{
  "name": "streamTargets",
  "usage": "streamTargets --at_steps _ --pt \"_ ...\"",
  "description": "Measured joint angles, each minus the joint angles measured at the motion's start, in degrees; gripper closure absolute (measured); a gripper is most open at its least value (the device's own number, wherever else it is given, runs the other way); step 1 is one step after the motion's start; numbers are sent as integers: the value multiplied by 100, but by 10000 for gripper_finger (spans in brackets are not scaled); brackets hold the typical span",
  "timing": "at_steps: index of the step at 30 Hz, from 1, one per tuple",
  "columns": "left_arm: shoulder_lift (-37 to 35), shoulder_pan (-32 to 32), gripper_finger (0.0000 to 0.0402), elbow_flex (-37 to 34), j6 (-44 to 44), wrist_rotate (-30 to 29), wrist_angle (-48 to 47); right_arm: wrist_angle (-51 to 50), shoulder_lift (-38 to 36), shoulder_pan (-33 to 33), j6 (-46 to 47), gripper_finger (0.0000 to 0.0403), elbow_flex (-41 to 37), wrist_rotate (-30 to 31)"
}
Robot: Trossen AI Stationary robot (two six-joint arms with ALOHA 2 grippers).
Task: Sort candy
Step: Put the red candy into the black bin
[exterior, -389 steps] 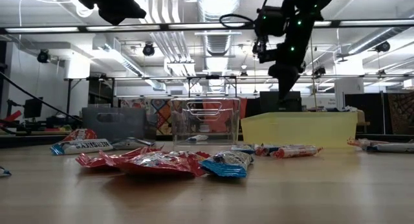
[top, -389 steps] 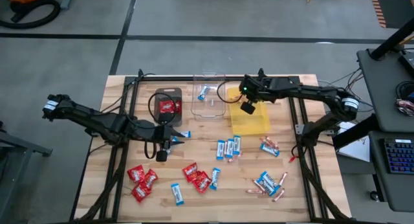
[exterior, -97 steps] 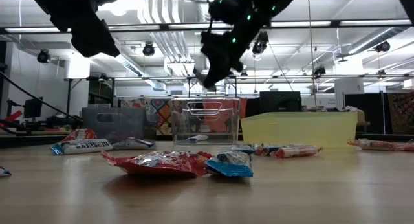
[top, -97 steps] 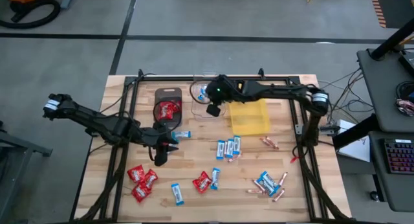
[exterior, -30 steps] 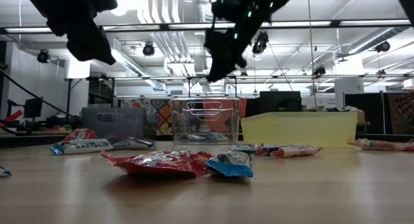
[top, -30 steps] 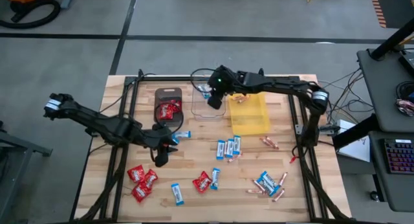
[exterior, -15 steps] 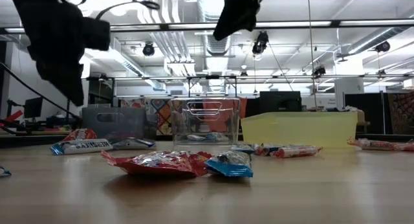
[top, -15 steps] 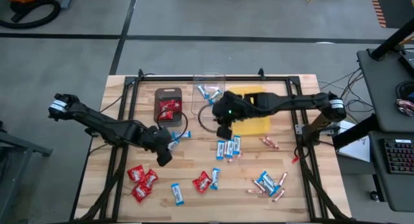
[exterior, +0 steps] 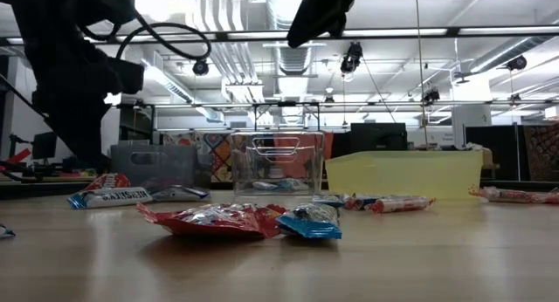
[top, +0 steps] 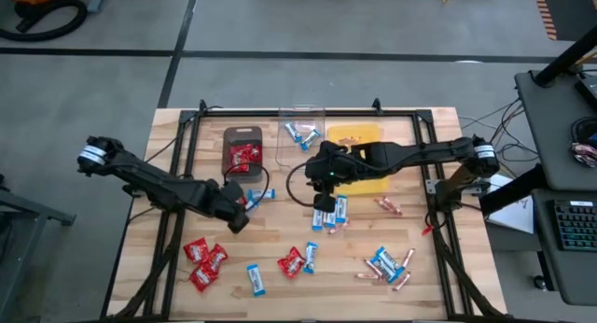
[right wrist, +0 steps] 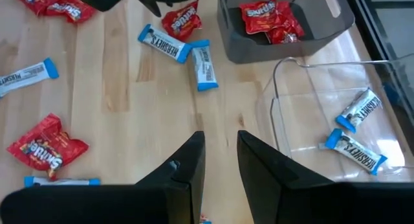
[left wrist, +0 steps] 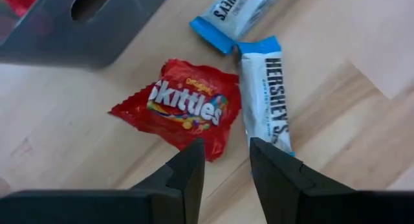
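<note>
Red packet (left wrist: 184, 109) beneath open, empty left gripper (left wrist: 226, 160): pick pending; next, descend and close. Right gripper (right wrist: 217, 156) open, waiting.

The light is bright and even, coming from ceiling lamps (exterior: 288, 1) that glare strongly in the low view, where both arms look like black silhouettes. Shadows on the table (top: 438, 258) are soft and short. In the left wrist view the near fingers (left wrist: 191, 179) are blurred, perhaps from closeness, while the red packet (left wrist: 184, 107) is sharp.
</note>
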Motion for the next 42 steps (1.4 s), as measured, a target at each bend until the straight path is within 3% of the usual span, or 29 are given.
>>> streamTargets --at_steps 11,18,26,36,42 --pt "467 4 214 -2 -378 -708 -22 -2 2 0 6 321 0 -4" --pt "846 4 213 -7 -372 -776 -17 -6 7 0 7 321 0 -7" --pt "1224 4 262 -11 -263 -660 35 -6 9 13 7 321 0 -9" --pt "1241 -2 391 2 8 -586 -13 -3 9 13 9 321 -41 -11" --pt "1144 -102 400 172 617 30 42 -5 9 13 9 321 -72 -11"
